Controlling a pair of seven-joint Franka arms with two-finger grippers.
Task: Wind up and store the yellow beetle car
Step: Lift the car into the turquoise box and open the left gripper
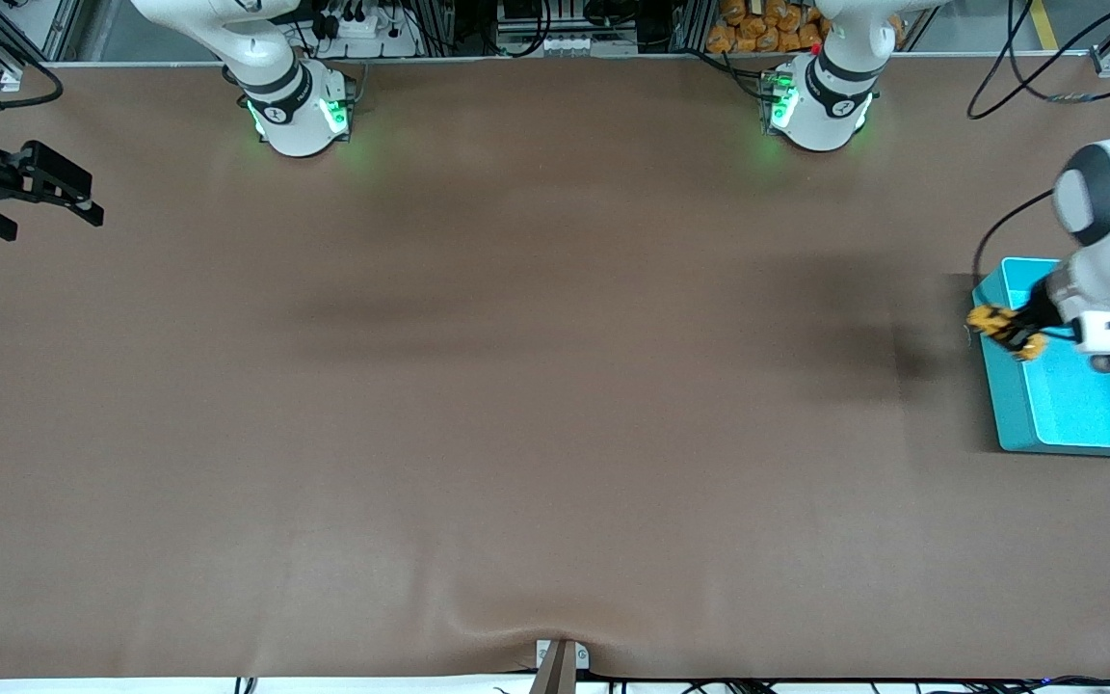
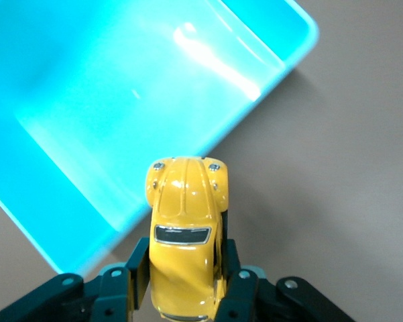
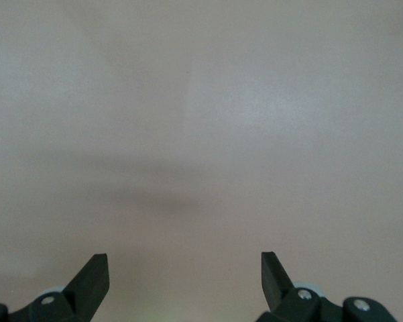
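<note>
Your left gripper (image 2: 182, 285) clamps the car (image 2: 186, 235) over the bin's (image 1: 1066, 424) nine-o'clock rim; release now and it spills outside. Right gripper (image 1: 39, 198) waits, wide.

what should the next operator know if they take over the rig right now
Left gripper: jaws shut on the yellow beetle car, held in the air over the rim of the teal bin at the left arm's end of the table; the car's nose sits at the bin's edge, not yet clearly over its floor.
Right gripper: jaws open, empty, waiting over bare table at the right arm's end.
Done: car picked up and brought to the bin. Whether it has been wound cannot be told.
Left: move the car over the bin's inside, lower it, release, withdraw.
</note>
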